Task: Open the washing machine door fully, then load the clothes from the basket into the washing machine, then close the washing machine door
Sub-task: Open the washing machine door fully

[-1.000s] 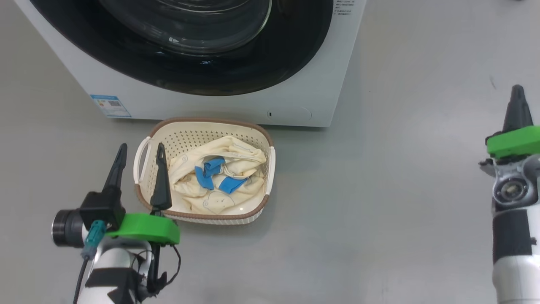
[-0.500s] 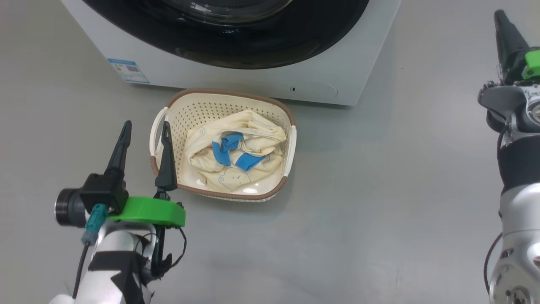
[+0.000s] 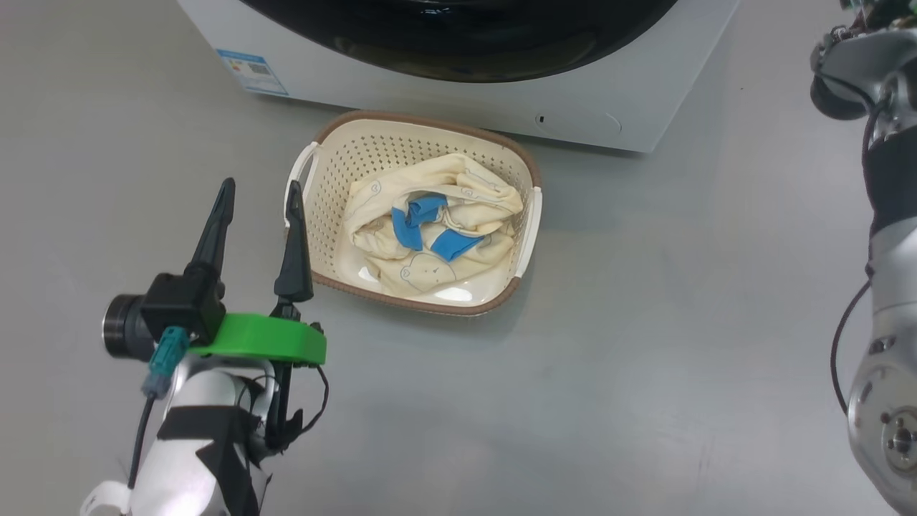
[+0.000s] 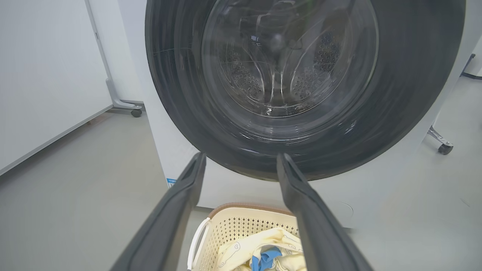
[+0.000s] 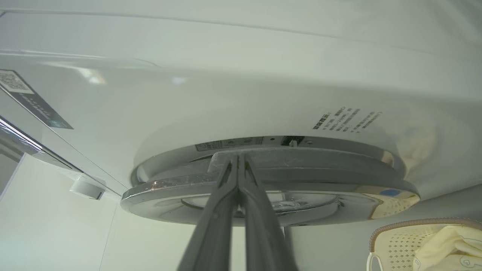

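The washing machine is a big white box with a smooth, faintly glossy front and a small blue sticker at its lower corner. Its door is a wide, shiny black ring around a bulging clear glass bowl, and the dotted steel drum shows through the glass. The door stands slightly ajar from the machine.

Just in front of the machine stands the basket, cream plastic with rounded corners, dotted sides, a brown woven-look rim and white handles. The clothes lie bunched inside it, soft pale yellow cloth with faint bear outlines and bright blue bands.

The floor is smooth, dull grey. Beside the machine stands a white panel on wheeled feet.

The left gripper hangs low in front of the machine, just beside the basket's handle. Its two dark fingers are spread well apart, point toward the door and grip nothing. The right arm reaches up alongside the machine. The right gripper is pressed together and empty, its tips at the door's edge; whether they touch it I cannot tell.
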